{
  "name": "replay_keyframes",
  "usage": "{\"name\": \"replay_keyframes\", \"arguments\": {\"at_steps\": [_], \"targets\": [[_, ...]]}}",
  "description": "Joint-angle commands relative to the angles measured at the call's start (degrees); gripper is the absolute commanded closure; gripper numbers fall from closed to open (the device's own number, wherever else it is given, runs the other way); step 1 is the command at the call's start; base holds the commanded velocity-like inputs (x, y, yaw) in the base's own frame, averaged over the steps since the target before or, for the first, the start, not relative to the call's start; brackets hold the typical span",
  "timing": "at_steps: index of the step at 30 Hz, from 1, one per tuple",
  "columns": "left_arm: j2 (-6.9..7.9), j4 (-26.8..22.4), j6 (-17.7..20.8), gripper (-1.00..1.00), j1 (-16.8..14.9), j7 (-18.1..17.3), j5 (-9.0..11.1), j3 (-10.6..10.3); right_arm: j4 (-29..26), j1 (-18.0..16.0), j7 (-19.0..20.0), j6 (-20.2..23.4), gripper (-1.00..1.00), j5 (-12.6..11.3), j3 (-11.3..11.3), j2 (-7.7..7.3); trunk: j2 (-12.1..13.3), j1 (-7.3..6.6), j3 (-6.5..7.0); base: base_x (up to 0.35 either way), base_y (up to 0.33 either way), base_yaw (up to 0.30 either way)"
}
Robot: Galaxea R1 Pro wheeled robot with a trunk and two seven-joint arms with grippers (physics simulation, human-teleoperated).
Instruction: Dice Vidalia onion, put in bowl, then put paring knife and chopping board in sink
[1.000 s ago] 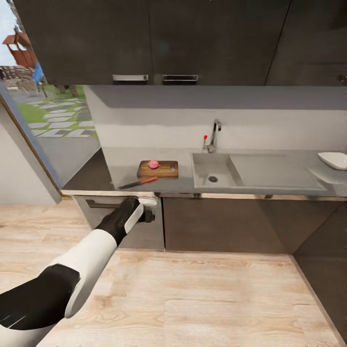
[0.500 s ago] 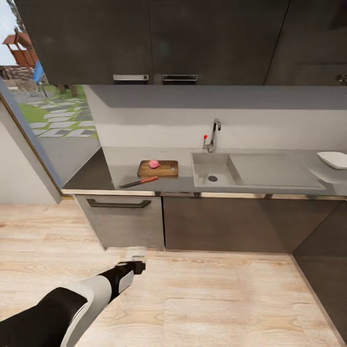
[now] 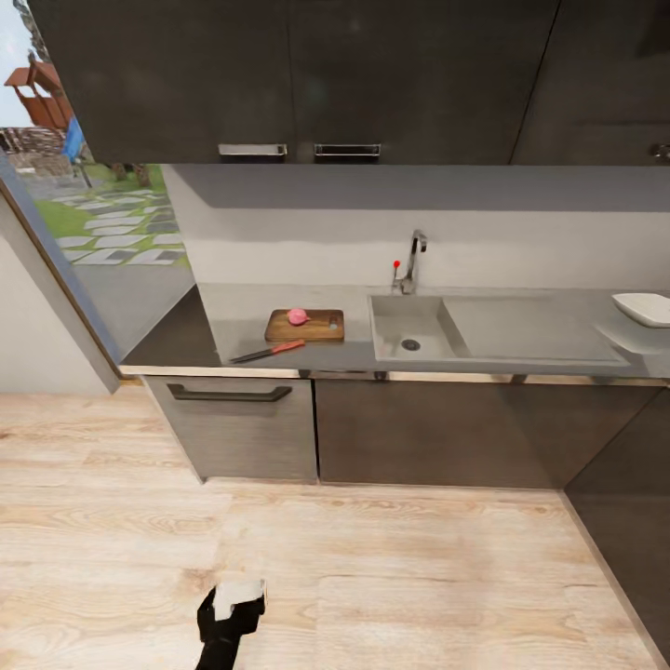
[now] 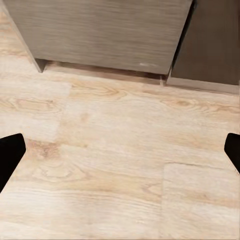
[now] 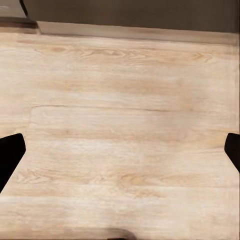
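Note:
The pinkish Vidalia onion (image 3: 298,316) rests on the brown chopping board (image 3: 305,327), which lies on the grey countertop (image 3: 233,321) left of the sink (image 3: 409,328). Just in front of the board lies the paring knife (image 3: 269,352), its orange-red handle pointing right. At the counter's far right stands the white bowl (image 3: 644,308). My left gripper (image 3: 237,596) hangs low over the wood floor, far in front of the cabinets. In the left wrist view the left gripper (image 4: 120,155) is open and empty. My right gripper (image 5: 120,155) is also open, with bare floor between its fingertips.
A drawer front with a long black handle (image 3: 229,395) sits under the board. A tap (image 3: 410,261) stands behind the sink basin, and a draining surface (image 3: 526,328) extends to its right. Black upper cabinets (image 3: 298,79) hang above. Wood-plank floor (image 3: 400,577) stretches in front.
My left arm has dropped from drawer height down and back towards me, and the gripper now hangs near the floor. The onion, board, knife and bowl have stayed put.

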Motion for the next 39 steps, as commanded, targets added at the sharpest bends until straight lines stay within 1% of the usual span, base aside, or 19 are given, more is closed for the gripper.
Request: {"name": "replay_keyframes", "arguments": {"at_steps": [1, 2, 4, 5, 7, 9, 11, 12, 15, 17, 24, 29, 32, 34, 35, 36, 39], "targets": [[0.05, 0.22, -2.24, -1.00, 0.66, 0.30, 0.08, -0.57, -1.11, -0.03, -0.46, 1.52, -1.00, -0.08, 0.58, -0.50, -0.11, 0.04, -0.10, 0.000, 0.000, 0.000], [0.22, 0.22, -5.95, -1.00, 2.05, 0.30, 0.07, -0.57, -3.29, -0.03, -0.41, 4.52, -1.00, -0.13, 0.58, -1.28, -0.11, 0.04, -0.10, 0.000, 0.000, 0.000], [0.38, 0.23, -9.26, -1.00, 3.37, 0.29, 0.06, -0.57, -5.37, -0.03, -0.33, 7.09, -1.00, -0.16, 0.58, -1.87, -0.11, 0.04, -0.10, 0.000, 0.000, 0.000], [0.59, 0.22, -11.87, -1.00, 4.46, 0.29, 0.05, -0.57, -7.19, -0.03, -0.26, 8.89, -1.00, -0.17, 0.58, -2.31, -0.11, 0.04, -0.10, 0.000, 0.000, 0.000], [1.05, 0.22, -14.38, -1.00, 5.51, 0.29, 0.07, -0.57, -9.10, -0.03, -0.15, 10.31, -1.00, -0.19, 0.58, -2.68, -0.11, 0.04, -0.10, 0.000, 0.000, 0.000], [1.57, 0.21, -15.67, -1.00, 6.19, 0.29, 0.09, -0.57, -10.10, -0.03, -0.09, 10.63, -1.00, -0.21, 0.58, -2.82, -0.11, 0.04, -0.10, 0.000, 0.000, 0.000], [2.04, 0.23, -16.16, -1.00, 6.49, 0.29, 0.09, -0.57, -10.48, -0.03, -0.04, 10.22, -1.00, -0.21, 0.61, -2.86, -0.11, 0.04, -0.10, 0.000, 0.000, 0.000], [2.67, 0.22, -16.47, -1.00, 6.71, 0.29, 0.08, -0.57, -10.67, -0.03, -0.02, 9.33, -1.00, -0.21, 0.66, -2.88, -0.11, 0.04, -0.10, 0.000, 0.000, 0.000], [3.78, 0.21, -16.66, -1.00, 6.98, 0.35, 0.11, -0.57, -10.55, -0.03, 0.02, 7.49, -1.00, -0.17, 0.73, -2.93, -0.11, 0.04, -0.10, 0.000, 0.000, 0.000], [4.23, 0.21, -16.65, -1.00, 7.08, 0.36, 0.12, -0.57, -10.46, -0.03, 0.05, 6.80, -1.00, -0.17, 0.74, -2.96, -0.11, 0.04, -0.10, 0.000, 0.000, 0.000], [4.78, 0.21, -14.29, -1.00, 7.17, 0.38, 0.06, -0.53, -10.50, -0.03, -0.25, 5.83, -1.00, -0.27, 0.62, -2.78, -0.11, 0.04, -0.10, 0.000, 0.000, 0.000], [5.52, 0.14, -12.74, -1.00, 7.18, 0.42, 0.05, -0.53, -10.47, -0.03, -0.39, 5.71, -1.00, -0.63, 0.68, -2.58, -0.11, 0.04, -0.09, 0.000, 0.000, -0.001], [5.65, 0.13, -12.47, -1.00, 7.18, 0.44, 0.04, -0.55, -10.47, -0.03, -0.43, 5.69, -1.00, -1.88, 0.74, -2.47, -0.11, 0.04, 0.02, 0.000, 0.000, -0.065], [5.73, 0.13, -12.36, -1.00, 7.18, 0.42, 0.04, -0.54, -10.46, -0.03, -0.40, 5.72, -1.00, -3.70, 0.80, -2.42, -0.11, 0.04, 0.14, 0.000, 0.000, -0.127], [5.75, 0.12, -12.34, -1.00, 7.18, 0.41, 0.04, -0.54, -10.46, -0.03, -0.40, 5.73, -1.00, -4.11, 0.81, -2.42, -0.11, 0.04, 0.20, 0.000, 0.000, -0.143], [5.86, 0.12, -12.30, -1.00, 7.18, 0.41, 0.06, -0.55, -10.45, -0.03, -0.36, 5.74, -1.00, -5.43, 0.83, -2.46, -0.11, 0.04, 0.28, 0.000, 0.000, -0.162], [6.00, 0.14, -12.26, -1.00, 7.18, 0.44, 0.07, -0.50, -10.45, -0.03, -0.26, 5.73, -1.00, -5.89, 0.83, -2.47, -0.11, 0.04, 0.50, 0.000, 0.000, -0.168]]}}
